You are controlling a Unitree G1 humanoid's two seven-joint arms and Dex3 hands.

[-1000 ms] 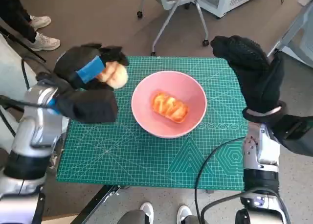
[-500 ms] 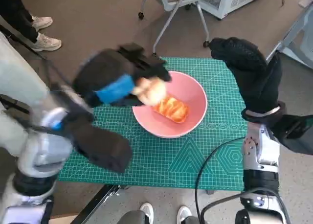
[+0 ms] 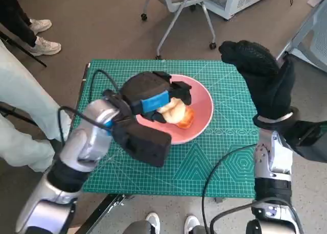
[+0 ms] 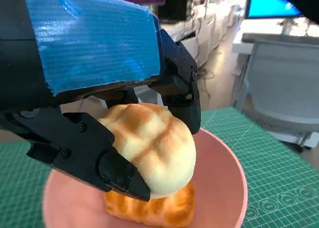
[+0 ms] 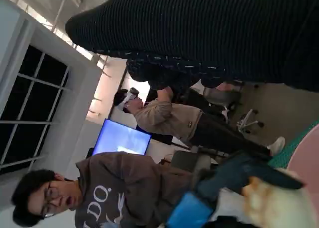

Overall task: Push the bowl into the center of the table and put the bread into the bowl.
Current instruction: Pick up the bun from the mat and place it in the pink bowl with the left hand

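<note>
Left hand: the left hand (image 3: 153,98) grasps a pale bread roll (image 4: 152,148) between its black fingers (image 4: 117,173), just above the pink bowl (image 3: 202,119).
Bowl: near the middle of the green tabletop (image 3: 214,162), already holding an orange pastry (image 3: 187,119).
Right hand: the right hand (image 3: 260,75) is raised over the tabletop's right edge, holding nothing; fingers' spread unclear.
Risk: released onto the pastry, the roll could roll over the rim.
Around: office chair (image 3: 186,1) beyond the far edge; a person (image 5: 114,193) nearby.
</note>
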